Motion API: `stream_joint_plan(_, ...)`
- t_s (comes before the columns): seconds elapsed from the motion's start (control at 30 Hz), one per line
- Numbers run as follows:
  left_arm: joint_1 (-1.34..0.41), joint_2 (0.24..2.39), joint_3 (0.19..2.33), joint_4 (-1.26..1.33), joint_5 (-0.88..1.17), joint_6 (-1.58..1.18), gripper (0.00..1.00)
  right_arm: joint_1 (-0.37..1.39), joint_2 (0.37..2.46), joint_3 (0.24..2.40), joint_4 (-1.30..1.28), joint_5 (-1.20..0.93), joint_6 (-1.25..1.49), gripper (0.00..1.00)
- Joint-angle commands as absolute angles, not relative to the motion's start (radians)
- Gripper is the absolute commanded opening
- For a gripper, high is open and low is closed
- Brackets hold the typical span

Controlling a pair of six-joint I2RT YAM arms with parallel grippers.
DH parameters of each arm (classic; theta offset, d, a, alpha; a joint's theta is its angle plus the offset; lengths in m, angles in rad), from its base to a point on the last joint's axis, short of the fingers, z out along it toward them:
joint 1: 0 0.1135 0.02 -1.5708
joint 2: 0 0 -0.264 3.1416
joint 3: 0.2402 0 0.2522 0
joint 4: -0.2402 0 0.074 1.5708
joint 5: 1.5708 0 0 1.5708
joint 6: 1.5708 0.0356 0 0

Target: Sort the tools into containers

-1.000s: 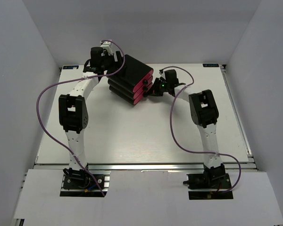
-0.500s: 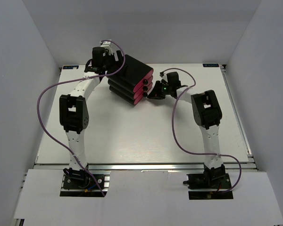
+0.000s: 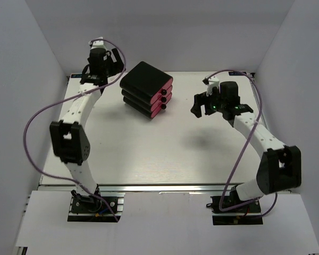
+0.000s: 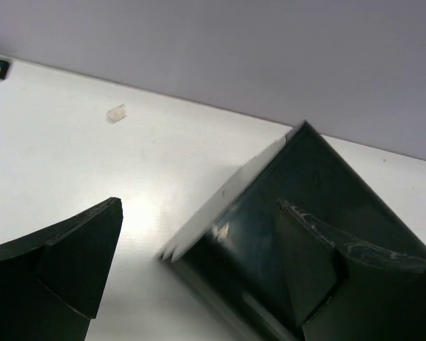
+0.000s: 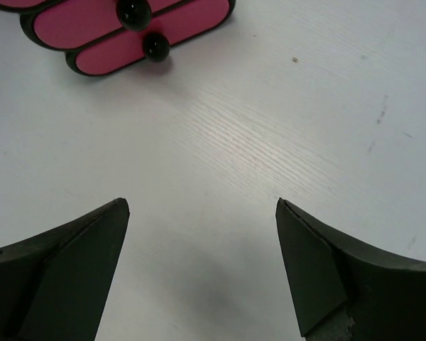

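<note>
The three pink drawers (image 3: 149,90) sit shut in their stack at the far middle of the table (image 3: 149,149). No tools show, so sorting looks finished. The left end effector (image 4: 199,206) and right end effector (image 5: 202,202) hang released and empty. The next move is probably just parking the arms.

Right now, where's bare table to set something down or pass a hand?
Widest free patch: the middle of the table, from the front of the drawers down to the near edge. Also bare under the open right claw. Crowded: the far-left corner, where the open left claw sits beside the drawers.
</note>
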State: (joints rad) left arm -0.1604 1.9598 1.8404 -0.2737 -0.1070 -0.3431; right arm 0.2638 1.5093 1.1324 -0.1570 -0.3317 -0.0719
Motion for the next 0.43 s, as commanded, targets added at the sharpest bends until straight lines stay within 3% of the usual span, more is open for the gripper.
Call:
stream_joint_plan(0.0,-0.160,1.647,1.673,-0.246,-0.167,-0.373,0.98,0.264,1.412,1.078,-0.251,-0.203,-0.153,0.89)
stream_joint_plan(0.13,-0.160,1.259,1.212,-0.093,0.106,-0.446,0.98,0.235,1.272,1.020,-0.302,-0.201,-0.089,0.89)
stream_joint_plan(0.4,-0.169,0.787,0.774,-0.144,0.331,-0.515,0.98,0.112,1.161,1.031,-0.381,-0.334,-0.092,0.89)
